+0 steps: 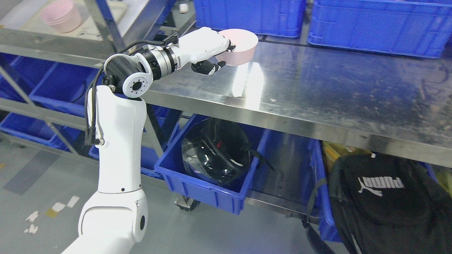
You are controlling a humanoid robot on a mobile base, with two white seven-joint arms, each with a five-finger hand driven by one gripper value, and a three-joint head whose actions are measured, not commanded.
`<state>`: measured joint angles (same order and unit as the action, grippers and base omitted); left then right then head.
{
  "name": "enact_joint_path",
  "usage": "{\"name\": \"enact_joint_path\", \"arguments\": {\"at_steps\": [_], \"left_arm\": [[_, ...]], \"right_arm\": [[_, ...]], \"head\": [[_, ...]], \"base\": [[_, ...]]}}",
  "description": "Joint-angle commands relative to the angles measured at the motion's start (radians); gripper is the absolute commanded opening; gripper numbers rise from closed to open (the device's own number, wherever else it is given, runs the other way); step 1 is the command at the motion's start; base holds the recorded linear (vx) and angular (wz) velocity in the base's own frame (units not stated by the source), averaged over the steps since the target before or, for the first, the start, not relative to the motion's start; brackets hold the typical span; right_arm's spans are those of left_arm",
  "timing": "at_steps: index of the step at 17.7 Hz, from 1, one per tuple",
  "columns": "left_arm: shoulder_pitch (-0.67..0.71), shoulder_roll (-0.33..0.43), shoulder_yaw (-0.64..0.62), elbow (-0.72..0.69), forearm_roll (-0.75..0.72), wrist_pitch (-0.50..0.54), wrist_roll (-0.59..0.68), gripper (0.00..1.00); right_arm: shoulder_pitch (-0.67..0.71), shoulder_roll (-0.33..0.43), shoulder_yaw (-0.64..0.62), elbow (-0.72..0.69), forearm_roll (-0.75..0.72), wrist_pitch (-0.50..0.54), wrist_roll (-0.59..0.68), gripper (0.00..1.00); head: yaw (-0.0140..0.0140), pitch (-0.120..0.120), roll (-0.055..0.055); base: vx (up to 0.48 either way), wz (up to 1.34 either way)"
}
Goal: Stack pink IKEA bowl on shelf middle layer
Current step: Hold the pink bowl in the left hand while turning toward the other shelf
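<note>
Far left, pink bowls (60, 16) are sitting stacked on the neighbouring shelf. We're bringing the left hand (206, 47) in from the lower left, fingers curled around the near rim of the pink bowl (240, 46), which is mouth up over the steel shelf (317, 84); contact with it is unclear. Probably light, rigid, smooth plastic, so we're favouring a rim pinch. Blue bins (381, 24) are lining the back.

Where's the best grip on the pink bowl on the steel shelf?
Take the pink bowl by its rim and side wall on the left, the side the left hand already covers. It looks upright, mouth up, so there is an open rim to hook. Fingers across the wall suit its round shape. Blue bins close off the back, so coming from the shelf's open front-left seems safest.
</note>
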<state>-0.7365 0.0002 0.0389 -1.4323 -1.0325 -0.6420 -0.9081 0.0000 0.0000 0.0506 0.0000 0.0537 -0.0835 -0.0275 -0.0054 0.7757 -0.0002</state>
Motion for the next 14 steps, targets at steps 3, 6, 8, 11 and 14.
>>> {"name": "enact_joint_path", "arguments": {"at_steps": [3, 6, 8, 11, 14], "left_arm": [[-0.008, 0.017, 0.007, -0.011, 0.0, -0.001, 0.0, 0.05], [-0.011, 0.017, 0.007, -0.011, 0.0, -0.001, 0.002, 0.06], [-0.011, 0.017, 0.007, -0.011, 0.0, 0.001, 0.002, 0.06], [-0.012, 0.017, 0.009, -0.011, 0.0, 0.001, 0.003, 0.06], [-0.012, 0.017, 0.009, -0.011, 0.0, 0.001, 0.003, 0.06]], "right_arm": [[0.023, -0.017, 0.0, -0.018, 0.0, 0.001, 0.001, 1.0], [0.023, -0.017, 0.0, -0.018, 0.0, 0.001, 0.001, 1.0], [0.023, -0.017, 0.0, -0.018, 0.0, 0.001, 0.001, 1.0], [0.023, -0.017, 0.0, -0.018, 0.0, 0.001, 0.001, 1.0], [0.023, -0.017, 0.0, -0.018, 0.0, 0.001, 0.001, 1.0]], "head": [[0.0, 0.0, 0.0], [0.0, 0.0, 0.0], [0.0, 0.0, 0.0], [0.0, 0.0, 0.0], [0.0, 0.0, 0.0]], "base": [[-0.002, 0.89], [0.025, 1.24], [0.054, 1.46], [0.061, 1.53], [0.109, 1.32]]}}
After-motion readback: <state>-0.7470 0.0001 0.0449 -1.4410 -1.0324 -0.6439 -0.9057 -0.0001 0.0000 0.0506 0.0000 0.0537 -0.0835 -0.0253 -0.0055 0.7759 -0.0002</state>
